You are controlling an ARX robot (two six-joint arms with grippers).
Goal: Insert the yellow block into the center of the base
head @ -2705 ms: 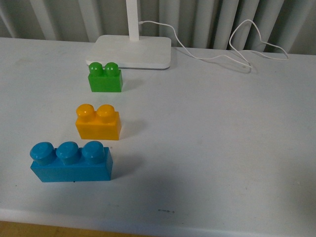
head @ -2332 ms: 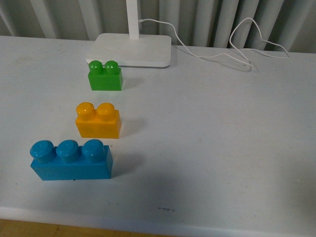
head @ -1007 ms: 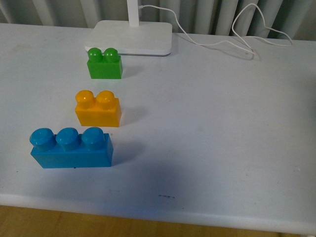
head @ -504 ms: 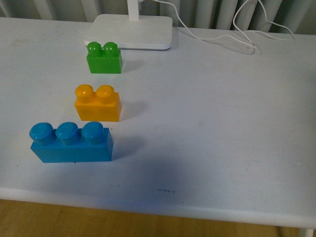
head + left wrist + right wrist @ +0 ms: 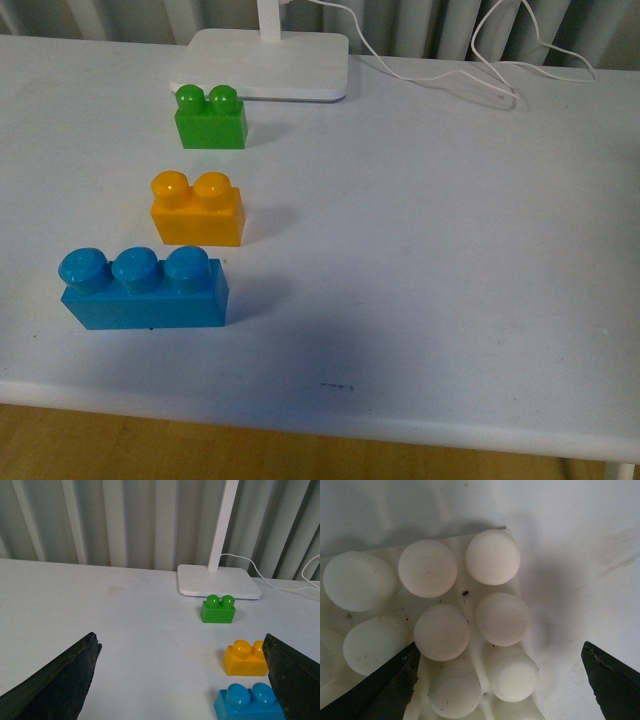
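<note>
Where the bricks stand: white table (image 5: 450,250), flat and faintly scuffed; its near edge shows in front view, with wood floor (image 5: 150,450) below.
Room: grey pleated curtain (image 5: 125,520) behind the table's far edge.
Far end: white lamp stand (image 5: 262,63), with a white cable (image 5: 480,70) looping to its right.
Yellow block (image 5: 197,210): on the table, left of centre in front view, between green brick (image 5: 210,118) and blue brick (image 5: 143,290), apart from both.
Orientation: upright, studs up; long axis runs left-right across front view, broad side facing the robot.
Base (image 5: 445,630): seen only in right wrist view; flat on the white surface, studs up, one corner showing.
Left gripper (image 5: 181,642): jaws spread wide over bare table.
Right gripper (image 5: 500,650): jaws spread wide above the base.
</note>
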